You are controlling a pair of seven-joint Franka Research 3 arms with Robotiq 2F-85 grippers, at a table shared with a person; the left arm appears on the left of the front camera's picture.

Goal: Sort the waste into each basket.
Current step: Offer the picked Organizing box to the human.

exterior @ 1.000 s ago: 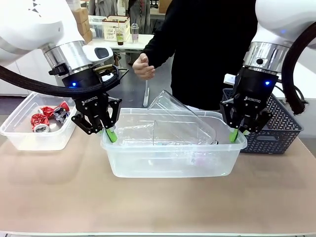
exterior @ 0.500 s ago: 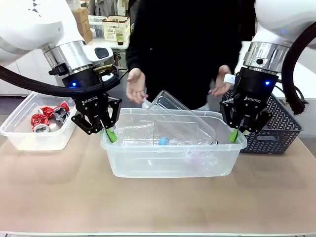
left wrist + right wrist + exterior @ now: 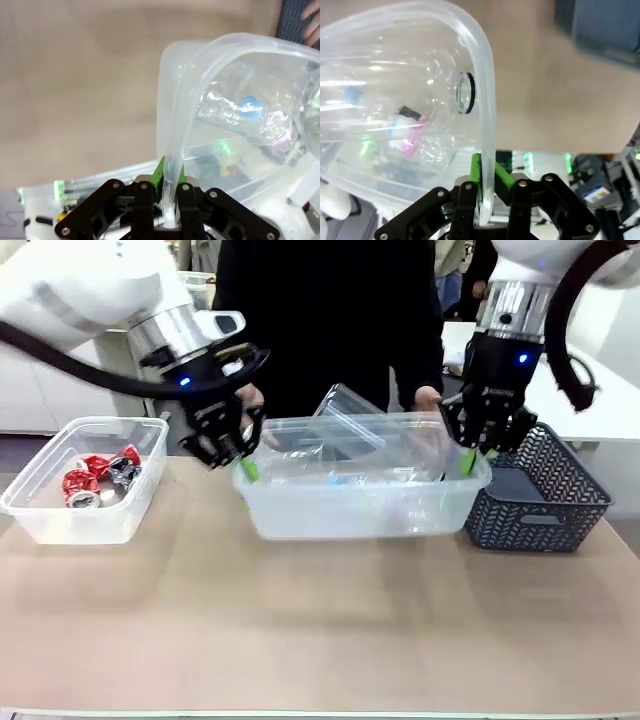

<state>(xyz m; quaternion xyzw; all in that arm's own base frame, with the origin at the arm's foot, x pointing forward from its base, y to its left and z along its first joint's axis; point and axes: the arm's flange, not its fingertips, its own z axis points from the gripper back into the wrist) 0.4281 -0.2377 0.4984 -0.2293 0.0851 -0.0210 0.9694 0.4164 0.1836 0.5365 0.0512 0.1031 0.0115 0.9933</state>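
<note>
A large clear tub (image 3: 350, 515) holds several clear plastic bottles (image 3: 335, 468) and an angled clear plastic piece (image 3: 350, 408). My left gripper (image 3: 245, 468) is shut on its left rim, and my right gripper (image 3: 468, 460) is shut on its right rim. In the left wrist view the green pads (image 3: 161, 172) pinch the rolled rim (image 3: 172, 150), with a blue-capped bottle (image 3: 250, 106) beyond. The right wrist view shows the right gripper (image 3: 487, 186) clamping the rim (image 3: 487, 125) beside a bottle mouth (image 3: 466, 93). A smaller clear tub (image 3: 85, 520) at the left holds crushed red and silver cans (image 3: 95, 477).
A dark grey mesh basket (image 3: 545, 502) stands at the right, close to the big tub. A person in black stands at the far side, one hand (image 3: 428, 398) at the tub's far rim. The near half of the table (image 3: 320, 630) is bare.
Both grippers have carried the large tub away toward the person. The person's hands have dropped to the tub's far rim.
</note>
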